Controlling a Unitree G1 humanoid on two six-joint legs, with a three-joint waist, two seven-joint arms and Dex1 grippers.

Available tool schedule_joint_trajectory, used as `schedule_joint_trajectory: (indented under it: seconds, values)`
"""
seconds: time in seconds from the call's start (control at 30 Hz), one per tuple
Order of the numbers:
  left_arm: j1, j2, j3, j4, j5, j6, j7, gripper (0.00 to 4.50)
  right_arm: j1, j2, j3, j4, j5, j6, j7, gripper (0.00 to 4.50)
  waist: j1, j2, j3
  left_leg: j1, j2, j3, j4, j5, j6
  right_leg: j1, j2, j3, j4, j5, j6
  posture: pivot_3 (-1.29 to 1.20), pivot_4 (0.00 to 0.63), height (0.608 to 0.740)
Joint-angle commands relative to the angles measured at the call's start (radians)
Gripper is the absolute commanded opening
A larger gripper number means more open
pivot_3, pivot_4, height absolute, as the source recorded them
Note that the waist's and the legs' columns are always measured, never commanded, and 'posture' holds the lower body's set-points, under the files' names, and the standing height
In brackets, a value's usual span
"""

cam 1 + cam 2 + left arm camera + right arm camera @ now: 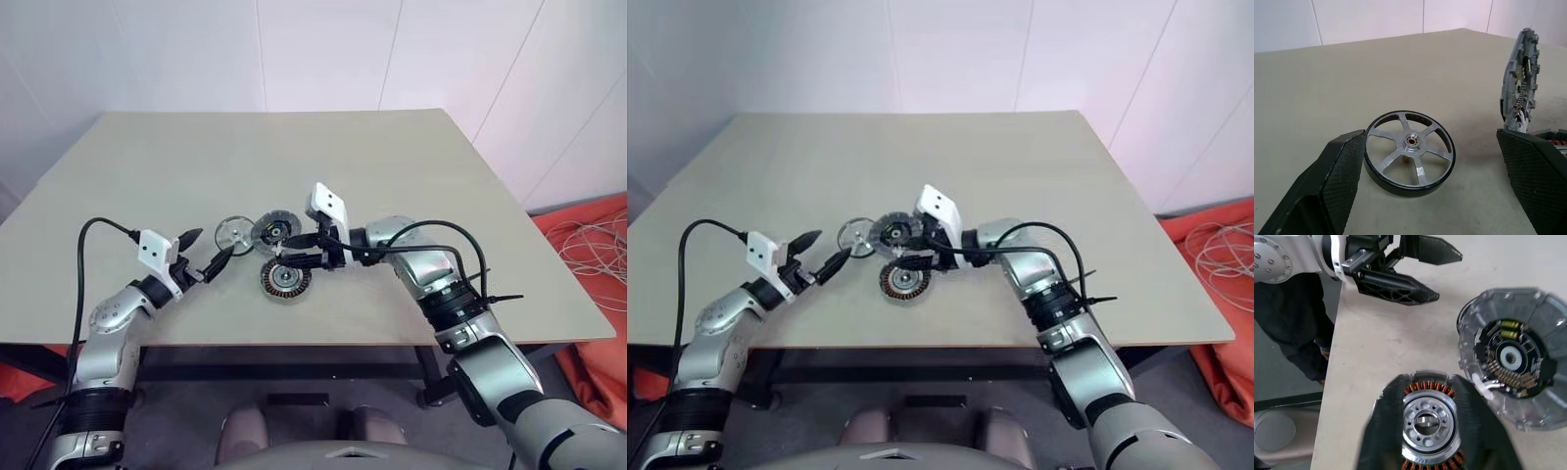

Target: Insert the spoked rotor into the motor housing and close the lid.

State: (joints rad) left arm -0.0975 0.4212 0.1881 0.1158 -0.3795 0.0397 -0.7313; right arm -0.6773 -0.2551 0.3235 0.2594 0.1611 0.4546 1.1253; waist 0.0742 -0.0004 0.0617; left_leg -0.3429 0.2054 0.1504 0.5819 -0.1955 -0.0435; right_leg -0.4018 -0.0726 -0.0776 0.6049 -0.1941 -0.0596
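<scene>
On the bench point(411, 186) the left pincer point(205, 252) stands wide apart, level with the surface, holding nothing. The spoked rotor point(235, 235) lies flat just ahead of it, between the lines of its two fingers point(1337, 176); in the left wrist view the nearer finger sits right beside the rotor's dark rim, though I cannot tell whether it touches. The rotor shows a silver face with several spokes and a small central hub.

The right pincer point(299, 253) reaches in from the other side, pointing toward the left pincer and tipped a little downward. Its fingers are drawn fairly close, but whether they grip anything cannot be told. The lid point(272, 231) stands tilted on its edge at the far side of this pincer's tips, close against them, and just beside the rotor. In the right wrist view its inner face shows a pale segmented ring around a dark centre with small parts and a silver hub.

The motor housing point(285, 278) lies flat on the bench directly under the right pincer's fingers, on the side nearer the bench's front edge. Its ring of copper windings and silver hub show between the two fingers in the right wrist view. The housing is open, with rotor and lid both outside it.
</scene>
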Motion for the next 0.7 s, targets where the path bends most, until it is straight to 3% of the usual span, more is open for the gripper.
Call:
schedule_joint_trajectory:
  seconds: [0.03,0.07,0.43,0.7]
  values:
    - [-0.02,0.0,0.004,-0.007,-0.002,-0.025,-0.006,4.5,-0.012,0.01,0.009,-0.015,-0.006,-0.029,-0.016,0.28,0.0,0.0,0.0,0.0,0.0,0.0,0.0,0.0,0.0,0.0,0.0,0.0,0.0,0.0,0.0,0.0,0.0,0.74]
    - [-0.021,0.0,0.005,-0.007,-0.001,-0.024,-0.007,4.5,-0.016,0.012,0.018,-0.012,-0.017,-0.039,-0.023,0.02,0.0,0.0,0.0,0.0,0.0,0.0,0.0,0.0,0.0,0.0,0.0,0.0,0.0,0.0,0.0,0.0,0.0,0.74]
    - [-0.029,-0.002,0.006,-0.014,0.005,-0.018,0.0,4.5,-0.05,0.033,0.104,0.018,-0.096,-0.087,-0.037,0.02,-0.001,0.0,0.0,0.0,0.0,0.0,0.0,0.0,0.0,0.0,0.0,0.0,0.0,0.0,0.0,0.0,0.0,0.74]
    - [-0.033,-0.004,0.009,0.031,0.009,-0.051,-0.015,4.5,-0.034,-0.013,0.154,0.064,-0.177,-0.115,-0.039,0.02,-0.001,0.0,0.0,0.0,0.0,0.0,0.0,0.0,0.0,0.0,0.0,0.0,0.0,0.0,0.0,0.0,0.0,0.74]
